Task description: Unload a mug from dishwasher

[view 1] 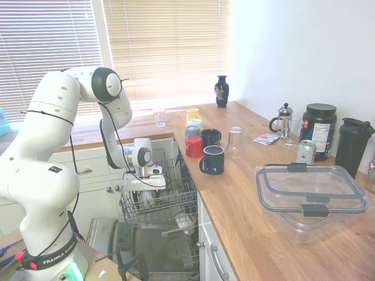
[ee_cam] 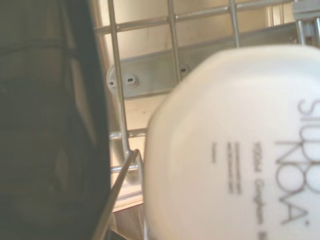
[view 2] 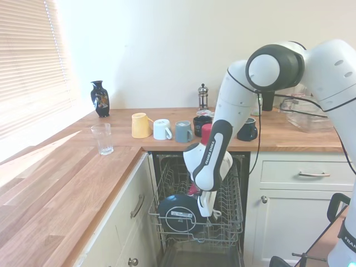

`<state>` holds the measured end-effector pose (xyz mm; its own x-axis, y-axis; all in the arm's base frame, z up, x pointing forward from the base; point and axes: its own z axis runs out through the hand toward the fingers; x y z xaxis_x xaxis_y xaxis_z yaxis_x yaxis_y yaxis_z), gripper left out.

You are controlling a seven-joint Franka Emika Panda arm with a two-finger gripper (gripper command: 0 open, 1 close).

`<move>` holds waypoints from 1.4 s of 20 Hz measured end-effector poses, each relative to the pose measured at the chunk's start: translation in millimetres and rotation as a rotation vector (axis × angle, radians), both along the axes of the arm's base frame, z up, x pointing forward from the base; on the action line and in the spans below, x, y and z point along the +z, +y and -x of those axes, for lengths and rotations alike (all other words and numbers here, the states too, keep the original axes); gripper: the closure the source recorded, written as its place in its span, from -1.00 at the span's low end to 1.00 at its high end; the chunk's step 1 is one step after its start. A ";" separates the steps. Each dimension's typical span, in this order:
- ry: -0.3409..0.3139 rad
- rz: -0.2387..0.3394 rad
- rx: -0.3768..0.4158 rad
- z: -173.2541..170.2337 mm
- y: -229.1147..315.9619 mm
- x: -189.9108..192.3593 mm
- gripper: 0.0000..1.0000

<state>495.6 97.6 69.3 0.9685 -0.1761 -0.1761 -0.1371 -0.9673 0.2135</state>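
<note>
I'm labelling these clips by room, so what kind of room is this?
A home kitchen, most likely: a wooden worktop over white cabinets, an open dishwasher with its wire rack pulled out, and mugs and a French press on the counter.

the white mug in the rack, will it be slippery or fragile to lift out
The mug looks glazed and smooth, so probably slick to grip. It seems rigid ceramic, likely to chip if knocked against the wire rack close beside it. Its rounded body may twist if squeezed off-centre.
</note>
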 end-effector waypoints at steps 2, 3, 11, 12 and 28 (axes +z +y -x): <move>0.001 0.001 0.001 0.2 -0.1 -0.5 1.00; 0.001 0.001 0.002 0.2 0.0 -0.5 1.00; 0.003 0.001 0.007 0.3 0.7 -2.4 1.00; 0.003 0.000 0.007 -0.1 0.9 -2.3 1.00; 0.006 0.018 0.030 -2.5 3.4 -2.8 1.00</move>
